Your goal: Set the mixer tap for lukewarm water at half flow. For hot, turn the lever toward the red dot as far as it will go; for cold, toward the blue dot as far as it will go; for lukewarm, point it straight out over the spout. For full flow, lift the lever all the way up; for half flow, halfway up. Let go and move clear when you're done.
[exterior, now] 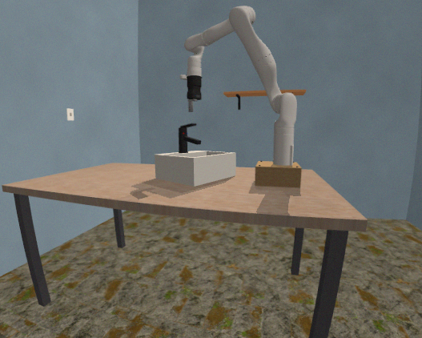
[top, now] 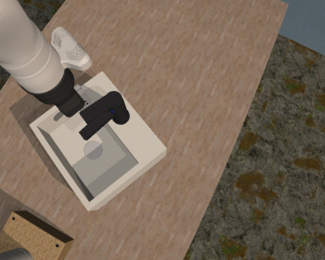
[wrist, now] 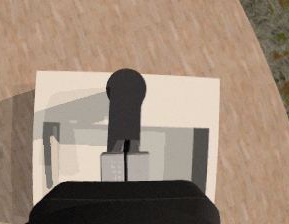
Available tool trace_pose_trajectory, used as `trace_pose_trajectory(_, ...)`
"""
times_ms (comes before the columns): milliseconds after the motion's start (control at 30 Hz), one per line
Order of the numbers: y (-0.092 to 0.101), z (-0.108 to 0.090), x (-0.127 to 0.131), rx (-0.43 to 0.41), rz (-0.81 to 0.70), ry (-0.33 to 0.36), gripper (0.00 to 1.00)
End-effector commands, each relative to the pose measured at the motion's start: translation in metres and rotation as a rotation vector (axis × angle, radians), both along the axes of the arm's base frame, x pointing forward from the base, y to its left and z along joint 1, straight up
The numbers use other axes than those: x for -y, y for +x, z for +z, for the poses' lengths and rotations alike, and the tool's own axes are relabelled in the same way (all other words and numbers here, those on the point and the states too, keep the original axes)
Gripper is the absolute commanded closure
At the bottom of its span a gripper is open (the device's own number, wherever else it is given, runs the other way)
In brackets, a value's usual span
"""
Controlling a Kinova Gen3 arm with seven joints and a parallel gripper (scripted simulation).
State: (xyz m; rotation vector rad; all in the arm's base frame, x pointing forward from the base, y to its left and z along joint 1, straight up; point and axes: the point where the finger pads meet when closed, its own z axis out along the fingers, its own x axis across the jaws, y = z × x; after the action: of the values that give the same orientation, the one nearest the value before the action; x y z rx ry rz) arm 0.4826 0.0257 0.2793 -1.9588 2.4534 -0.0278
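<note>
A black mixer tap stands on the rim of a white sink basin. Its lever lies low and points out over the spout. A blue dot shows on one side of the tap body and a red dot on the other. My gripper is shut and empty. It points straight down and hangs well above the lever's free end, not touching it.
The sink sits on a wooden table, with a round drain in its bowl. My arm's wooden mount block stands beside the sink. A wall shelf is behind.
</note>
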Motion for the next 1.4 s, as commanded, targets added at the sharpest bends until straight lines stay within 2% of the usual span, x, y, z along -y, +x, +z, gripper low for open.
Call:
trace_pose_trajectory(0,-0.0032,0.0002,-0.0022,-0.006,-0.020,0.007,1.00)
trace_pose_trajectory(467,-0.0033,0.0005,-0.0019,-0.005,-0.034,0.008,1.00)
trace_pose_trajectory(500,-0.0033,0.0005,-0.0019,-0.005,-0.034,0.008,0.00)
trace_pose_trajectory(1367,-0.0033,0.0005,-0.0019,-0.005,-0.034,0.008,0.00)
